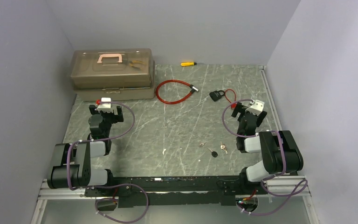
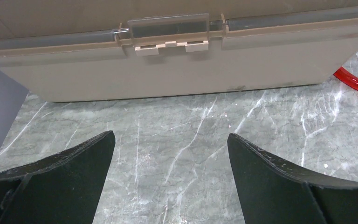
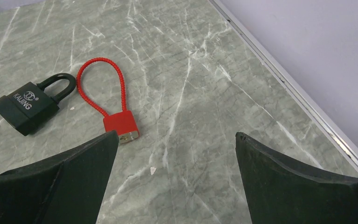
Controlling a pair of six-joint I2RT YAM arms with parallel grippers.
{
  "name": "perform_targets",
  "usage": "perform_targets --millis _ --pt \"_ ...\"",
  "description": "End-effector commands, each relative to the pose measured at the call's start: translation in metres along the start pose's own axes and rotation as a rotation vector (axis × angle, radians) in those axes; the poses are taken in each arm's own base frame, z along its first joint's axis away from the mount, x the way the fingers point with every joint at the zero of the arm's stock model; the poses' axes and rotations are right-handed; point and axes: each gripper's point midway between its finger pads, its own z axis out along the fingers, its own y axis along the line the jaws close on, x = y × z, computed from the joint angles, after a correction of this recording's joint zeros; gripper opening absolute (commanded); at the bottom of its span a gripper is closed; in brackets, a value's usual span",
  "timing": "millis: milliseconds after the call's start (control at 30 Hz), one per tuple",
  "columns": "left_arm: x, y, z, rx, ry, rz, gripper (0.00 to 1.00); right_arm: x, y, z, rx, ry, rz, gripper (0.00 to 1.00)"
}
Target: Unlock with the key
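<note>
A few small keys lie loose near the table's front: a black-headed key (image 1: pixel 213 152), a key (image 1: pixel 223 148) right of it and a key (image 1: pixel 201 144) left of it. A black padlock (image 3: pixel 25 107) and a red padlock (image 3: pixel 120 122) with a red cable shackle lie side by side at the back right. My right gripper (image 3: pixel 176 134) is open and empty, hovering just in front of the red padlock. My left gripper (image 2: pixel 170 135) is open and empty over bare table, facing the toolbox (image 2: pixel 168 65). The keys are out of both wrist views.
The tan toolbox (image 1: pixel 113 73) with a pink handle stands at the back left, latch shut. A red coiled cable lock (image 1: pixel 173 91) lies right of it. A yellow screwdriver (image 1: pixel 188 63) rests by the back wall. A metal rail (image 3: pixel 303 100) borders the table's right edge.
</note>
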Motion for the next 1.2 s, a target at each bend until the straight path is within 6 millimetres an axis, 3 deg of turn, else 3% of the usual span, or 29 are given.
perform_targets --millis 0,333,400,433,467,500,533,600,700,833,1033,1167 --pt "-0.006 0.001 0.001 -0.007 -0.020 0.009 0.98 -0.007 0.002 0.000 -0.017 -0.027 0.011 1.00" --pt "-0.009 -0.002 0.002 0.012 -0.030 0.017 0.98 -0.012 0.002 0.000 -0.008 -0.028 0.007 1.00" --pt "-0.012 -0.006 0.004 0.046 0.011 0.029 0.98 -0.023 0.006 -0.003 -0.007 -0.055 -0.013 1.00" --pt "-0.023 -0.008 0.011 0.075 0.050 0.045 0.98 -0.026 0.001 -0.004 0.064 -0.036 -0.020 1.00" --pt "-0.019 -0.011 0.010 0.098 0.130 0.047 0.98 -0.030 0.000 -0.001 0.106 0.004 -0.018 1.00" --pt "-0.036 -0.010 0.015 0.104 0.149 0.044 0.98 -0.029 0.003 0.002 0.121 0.065 0.013 1.00" --pt "-0.039 -0.012 0.014 0.122 0.189 0.042 0.98 -0.032 0.006 0.002 0.130 0.104 0.037 1.00" --pt "-0.052 -0.017 0.007 0.165 0.210 0.052 0.98 -0.042 0.018 0.000 0.093 0.138 0.133 1.00" --pt "-0.064 -0.032 -0.016 0.268 0.245 0.059 0.98 -0.055 0.024 -0.010 0.125 0.182 0.437 1.00" --pt "-0.072 -0.046 -0.043 0.375 0.340 0.052 0.98 -0.066 0.056 -0.021 -0.112 0.293 0.542 1.00" --pt "-0.074 -0.063 -0.073 0.525 0.484 0.055 0.98 -0.060 0.080 -0.026 -0.198 0.408 0.342 0.99" --pt "-0.067 -0.066 -0.084 0.576 0.556 0.067 0.98 -0.054 0.114 -0.031 -0.160 0.455 0.146 0.98"
